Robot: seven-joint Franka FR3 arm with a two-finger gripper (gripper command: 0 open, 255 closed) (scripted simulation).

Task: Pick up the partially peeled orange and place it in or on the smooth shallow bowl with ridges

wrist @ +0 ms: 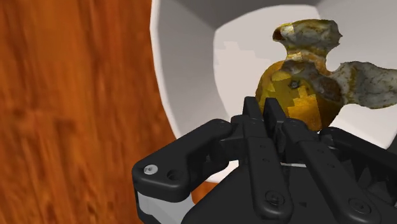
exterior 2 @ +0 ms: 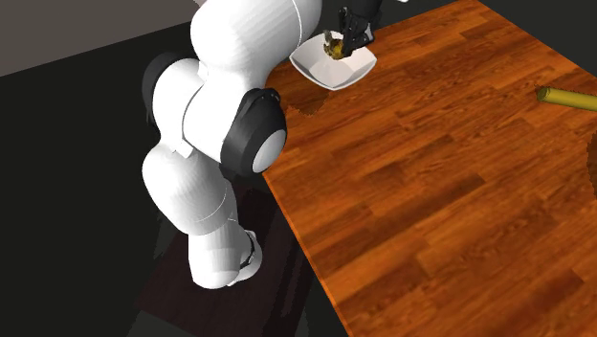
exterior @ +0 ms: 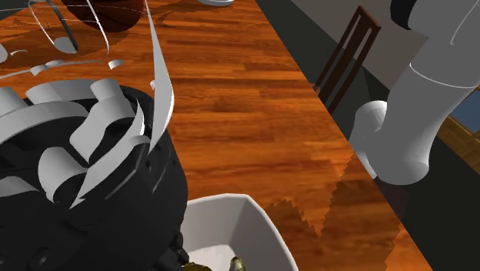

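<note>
orange (wrist: 294,89), peel half off, upper right of wrist frame, within white bowl (wrist: 184,70), just beyond gripper (wrist: 265,107). placing step. i can't tell whether claw is clamped or loose. next: confirm release, lift clear.

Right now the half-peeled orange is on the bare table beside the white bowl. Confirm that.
Not right. The orange is inside the white bowl, not on the bare table beside it. The wrist view shows the bowl's walls rising around it.
</note>
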